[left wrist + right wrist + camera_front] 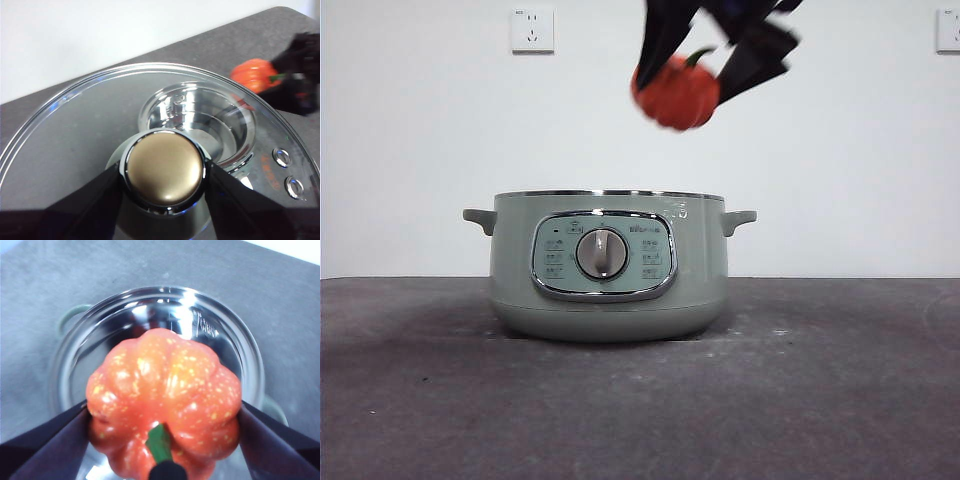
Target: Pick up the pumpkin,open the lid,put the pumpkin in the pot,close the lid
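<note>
R gripper clamps pumpkin above pot | L gripper grips lid knob

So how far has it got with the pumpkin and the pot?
About halfway. Done: the lid is off, held up by its knob in the left gripper, so the pot stands open. In hand: the right gripper holds the pumpkin above the open pot. Left: lower the pumpkin in, release it, then put the lid back on.
</note>
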Robot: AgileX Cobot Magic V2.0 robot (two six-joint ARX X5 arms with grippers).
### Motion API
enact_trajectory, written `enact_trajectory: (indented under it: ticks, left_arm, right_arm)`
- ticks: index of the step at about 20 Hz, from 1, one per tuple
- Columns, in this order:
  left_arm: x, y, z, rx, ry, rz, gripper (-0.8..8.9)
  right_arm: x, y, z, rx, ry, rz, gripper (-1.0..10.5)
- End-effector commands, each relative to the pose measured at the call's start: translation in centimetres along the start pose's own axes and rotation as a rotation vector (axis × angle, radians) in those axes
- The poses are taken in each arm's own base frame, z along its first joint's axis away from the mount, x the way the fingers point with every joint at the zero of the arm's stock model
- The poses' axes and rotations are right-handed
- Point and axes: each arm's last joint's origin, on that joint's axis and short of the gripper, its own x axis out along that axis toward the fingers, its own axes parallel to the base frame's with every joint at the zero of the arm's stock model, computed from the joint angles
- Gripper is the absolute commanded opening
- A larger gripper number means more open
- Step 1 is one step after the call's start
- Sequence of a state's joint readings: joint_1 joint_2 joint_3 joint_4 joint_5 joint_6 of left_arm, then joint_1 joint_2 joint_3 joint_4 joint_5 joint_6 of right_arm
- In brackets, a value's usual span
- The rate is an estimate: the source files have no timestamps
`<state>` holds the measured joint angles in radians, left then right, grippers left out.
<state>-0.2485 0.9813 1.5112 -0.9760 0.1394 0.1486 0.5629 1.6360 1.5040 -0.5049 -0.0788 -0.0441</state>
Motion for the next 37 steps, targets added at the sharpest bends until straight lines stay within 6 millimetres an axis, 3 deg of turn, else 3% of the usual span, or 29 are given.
enact_trajectory:
  ticks: [1,5,10,15,19,21,24,29,32,35,37]
  left_arm:
    - [-2.1,-0.1,0.2,0.015,-0.068,0.042,-0.09]
    - [-3.9,-0.5,-0.6,0.009,-0.071,0.046,-0.09]
    - [-4.5,-0.7,-1.1,0.006,-0.047,0.042,-0.09]
    - [-4.5,-0.7,-1.2,0.006,-0.041,0.04,-0.09]
    - [-4.5,-0.7,-1.3,0.005,-0.034,0.035,-0.09]
    - [-4.5,-0.7,-1.3,0.004,-0.027,0.034,-0.09]
    - [-4.5,-0.7,-1.3,0.005,-0.029,0.034,-0.09]
    - [-4.5,-0.8,-1.2,0.007,-0.044,-0.009,-0.09]
    - [-4.5,-0.8,-1.2,0.007,-0.045,-0.012,-0.09]
    - [-4.1,-0.8,-0.8,0.012,-0.069,-0.014,-0.09]
    - [-3.0,-0.6,-0.2,0.014,-0.073,-0.036,-0.09]
  right_arm:
    - [3.4,-0.1,0.7,-0.04,0.028,0.032,-0.1]
    - [8.7,-0.5,1.1,-0.059,0.063,0.036,-0.1]
    - [13.8,-0.1,-0.9,-0.098,0.113,0.051,-0.1]
    - [15.8,1.9,-2.5,-0.176,0.174,0.084,-0.1]
    - [16.6,2.3,-3.4,-0.202,0.228,0.062,-0.1]
    - [16.6,2.3,-3.6,-0.206,0.246,0.057,0.5]
    - [16.5,2.4,-3.8,-0.196,0.267,0.059,5.4]
    - [16.4,2.3,-3.5,-0.186,0.264,0.052,5.9]
    - [15.4,2.4,-2.2,-0.181,0.221,0.047,6.0]
    - [11.0,2.1,0.9,-0.168,0.104,-0.01,6.0]
    - [5.5,1.5,3.4,-0.127,0.023,-0.107,6.0]
